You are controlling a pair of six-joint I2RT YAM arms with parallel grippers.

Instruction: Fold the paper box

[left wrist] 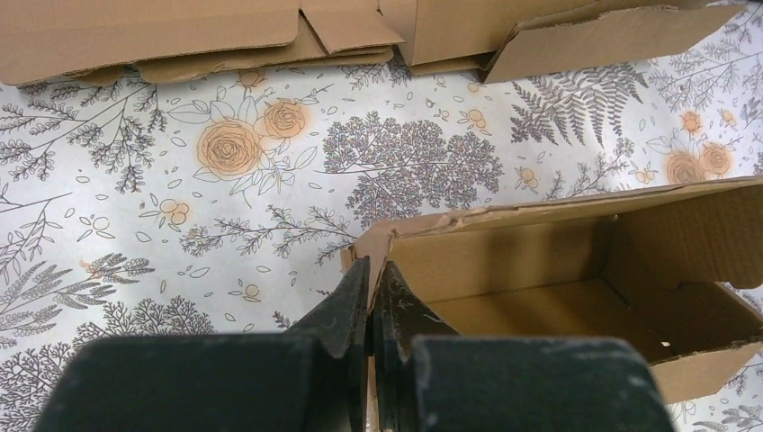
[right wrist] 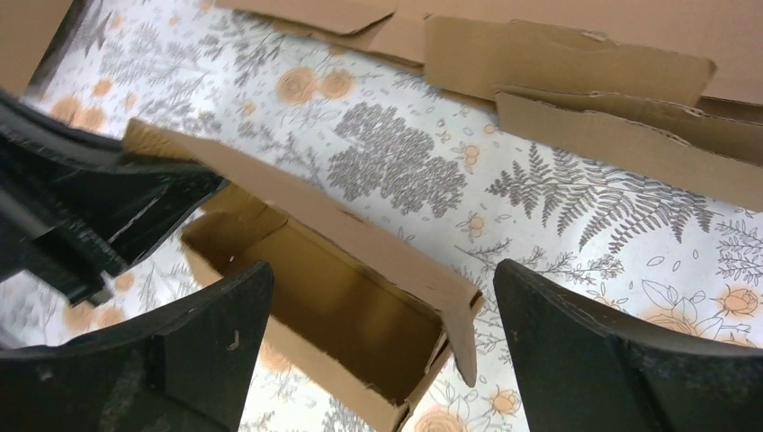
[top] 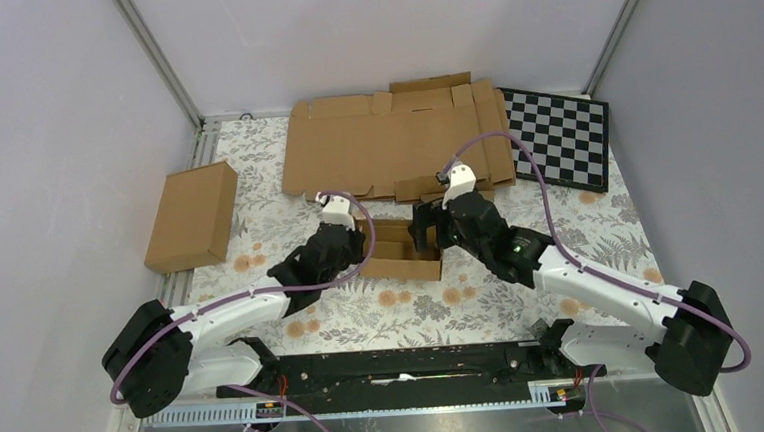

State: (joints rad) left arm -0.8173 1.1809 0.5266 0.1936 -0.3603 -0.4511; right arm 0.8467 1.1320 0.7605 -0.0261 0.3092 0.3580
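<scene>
A small brown cardboard box [top: 400, 250] stands open-topped in the middle of the floral cloth. It also shows in the left wrist view [left wrist: 576, 270] and in the right wrist view [right wrist: 360, 297]. My left gripper [left wrist: 371, 270] is shut on the box's left end wall, one finger inside and one outside. In the top view it sits at the box's left end [top: 351, 240]. My right gripper [right wrist: 382, 288] is open and hovers over the box's right end, its fingers [right wrist: 207, 315] straddling the corner without touching. In the top view it is at the box's right end [top: 427, 228].
A large flat unfolded cardboard sheet [top: 393, 140] lies at the back. A closed folded box [top: 193, 216] rests at the left edge. A checkerboard [top: 564, 137] lies at the back right. Metal frame rails bound the cloth.
</scene>
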